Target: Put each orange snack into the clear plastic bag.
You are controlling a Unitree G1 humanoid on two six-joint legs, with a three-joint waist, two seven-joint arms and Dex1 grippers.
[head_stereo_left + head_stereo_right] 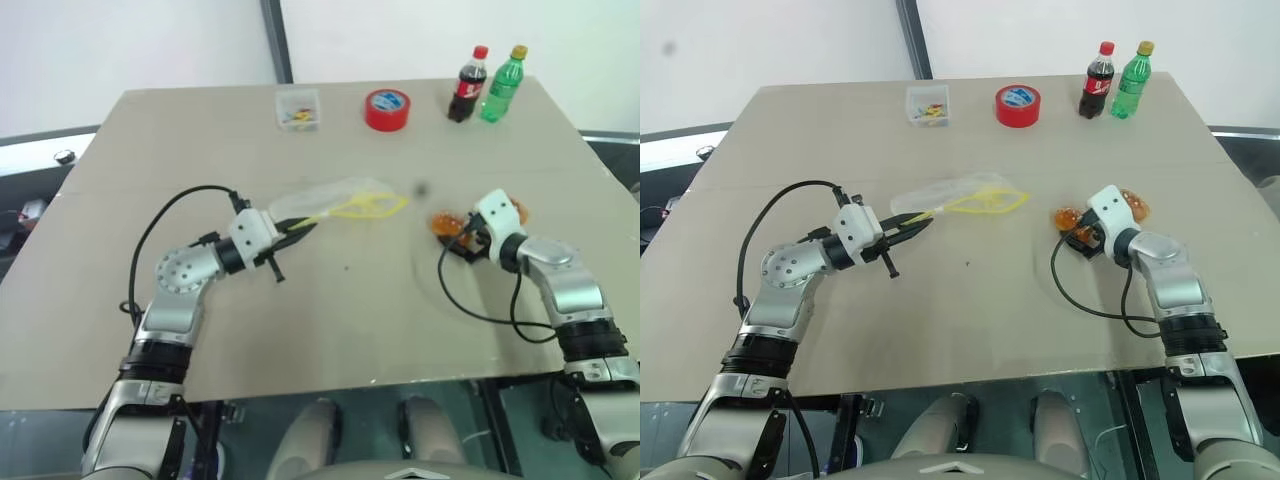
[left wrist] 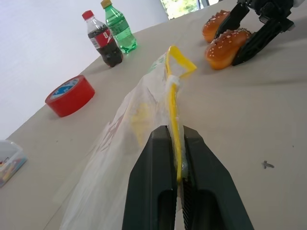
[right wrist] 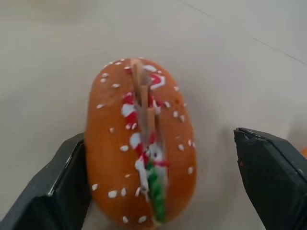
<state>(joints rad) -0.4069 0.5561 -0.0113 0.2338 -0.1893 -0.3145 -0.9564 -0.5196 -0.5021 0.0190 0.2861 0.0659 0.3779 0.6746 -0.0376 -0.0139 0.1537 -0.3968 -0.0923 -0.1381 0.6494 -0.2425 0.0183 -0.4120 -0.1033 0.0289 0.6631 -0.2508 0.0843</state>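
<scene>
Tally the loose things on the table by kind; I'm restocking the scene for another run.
Orange snacks: 2
Clear plastic bag: 1
Red tape roll: 1
Bottles: 2, one cola, one green
Small clear box of coloured bits: 1
Total: 7

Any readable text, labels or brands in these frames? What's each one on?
None can be read.
Cola bottle: red label, lettering too blurred.
Green bottle: label too blurred.
Tape roll: blue and white print on its top face, too small.
Bag: faint reddish print, illegible.
</scene>
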